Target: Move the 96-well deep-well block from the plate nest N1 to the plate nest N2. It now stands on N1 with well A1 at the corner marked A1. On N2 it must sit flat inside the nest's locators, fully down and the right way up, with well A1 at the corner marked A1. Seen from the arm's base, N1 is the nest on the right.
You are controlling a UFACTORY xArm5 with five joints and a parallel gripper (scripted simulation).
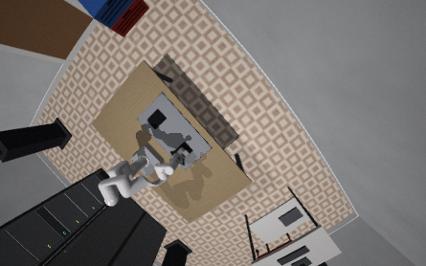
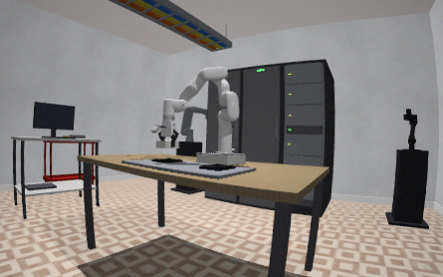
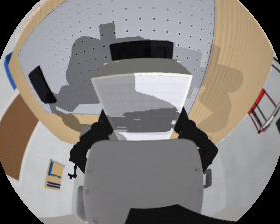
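My gripper (image 2: 166, 137) is shut on the pale grey deep-well block (image 2: 163, 143) and holds it in the air, a little above the grey mat (image 2: 189, 164). In the wrist view the block (image 3: 143, 104) fills the space between my dark fingers, level and upright. A black plate nest (image 3: 143, 50) lies on the mat just beyond and below it. A second black nest (image 3: 40, 84) shows at the left edge of the mat. From above, my gripper (image 1: 182, 153) hangs over the mat's near end, and an empty black nest (image 1: 156, 118) lies at its far end.
The mat lies on a wooden table (image 2: 254, 176), with the arm's base (image 2: 220, 158) standing on it. Dark server cabinets (image 2: 279, 130) stand behind the table. A side desk with a monitor (image 2: 53, 117) stands off to the left.
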